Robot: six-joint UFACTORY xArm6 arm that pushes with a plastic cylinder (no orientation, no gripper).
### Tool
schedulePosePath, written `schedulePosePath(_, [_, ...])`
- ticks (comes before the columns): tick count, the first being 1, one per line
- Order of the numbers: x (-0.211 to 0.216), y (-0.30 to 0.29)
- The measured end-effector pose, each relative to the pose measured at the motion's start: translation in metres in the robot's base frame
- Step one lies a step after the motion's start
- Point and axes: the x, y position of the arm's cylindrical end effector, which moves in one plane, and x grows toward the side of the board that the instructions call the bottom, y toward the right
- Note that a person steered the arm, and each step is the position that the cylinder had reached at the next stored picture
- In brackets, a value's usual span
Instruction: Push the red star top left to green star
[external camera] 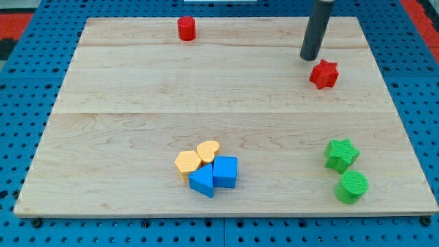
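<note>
Near the view's top right, my tip [309, 57] rests on the pale wooden worktop [123, 89], just above and to the left of the red star [324, 74]; whether the two touch I cannot tell, since the gap between them is too fine to read. I have no claw on this arm, only the straight dark rod, so nothing opens, closes or grips anything. Below the red star, well apart from it toward the view's bottom right, sits the green star [341, 154], and just beneath that, touching or nearly so, stands a green cylinder [352, 186]. Across the worktop, close to the top edge and left of centre, a red cylinder [186, 29] stands alone, well away from everything else. Toward the bottom centre I see a tight cluster of four blocks pressed together: a yellow hexagon-like block [187, 162] at the left, a second yellow block [208, 150] with a rounded, heart-like outline just above and right of it, a blue cube [225, 171] at the right, and a blue wedge-shaped block [202, 182] at the bottom. Around the wooden surface a blue pegboard [20, 123] shows on all sides.
</note>
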Motion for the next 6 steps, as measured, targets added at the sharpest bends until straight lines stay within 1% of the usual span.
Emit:
schedulePosePath(1, [0.058, -0.017])
schedulePosePath(2, [0.140, -0.036])
schedulePosePath(3, [0.101, -0.037])
schedulePosePath(4, [0.027, -0.009])
schedulePosePath(5, [0.069, 0.047])
schedulePosePath(6, [0.135, -0.009])
